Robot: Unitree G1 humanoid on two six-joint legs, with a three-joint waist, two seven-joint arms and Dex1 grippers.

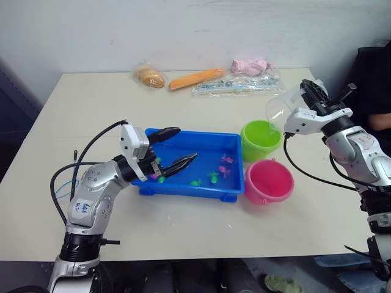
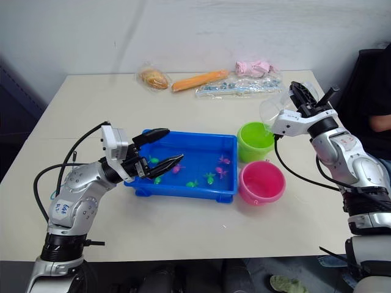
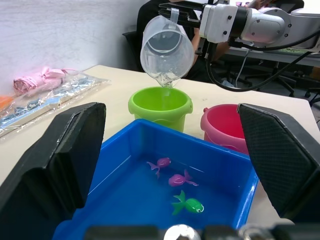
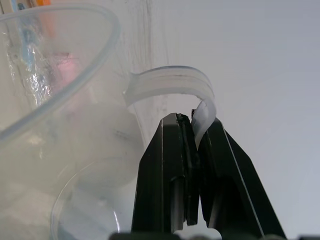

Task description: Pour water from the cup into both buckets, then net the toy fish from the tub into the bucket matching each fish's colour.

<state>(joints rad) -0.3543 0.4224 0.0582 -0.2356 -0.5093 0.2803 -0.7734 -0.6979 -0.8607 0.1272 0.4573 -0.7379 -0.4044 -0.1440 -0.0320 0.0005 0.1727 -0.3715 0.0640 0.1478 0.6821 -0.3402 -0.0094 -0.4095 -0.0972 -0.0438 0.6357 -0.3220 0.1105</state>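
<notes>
The right end effector [image 1: 307, 93], at the right of the frame, is clenched on the thin handle of the clear cup [image 1: 282, 107], its two black fingers [image 4: 172, 170] pinching the plastic loop. The cup is tipped mouth-down toward frame left, directly above the lime green bucket [image 1: 261, 140], and a thin stream of water appears to fall from its pouring lip into that bucket. The pink bucket [image 1: 268, 181] sits just below the green one in the frame, touching or nearly touching it, and also lies close to the right end of the blue tub [image 1: 180, 186]; it looks as though it has not yet received water, though that is hard to judge. The coming move likely turns on this: the pink bucket lies just toward the lower edge of the frame from the cup, so a short shift of the right arm would carry the lip over it. The right arm is far the nearer. The left end effector [image 1: 173, 149] hovers released, jaws wide apart, over the left end of the tub, holding nothing. Inside the tub, in shallow water, lie small toy fish, pink [image 3: 178, 179] and green [image 3: 188, 204], spread along its length. The tub rests mid-frame on the pale surface [image 1: 183, 226], its long axis running left to right
</notes>
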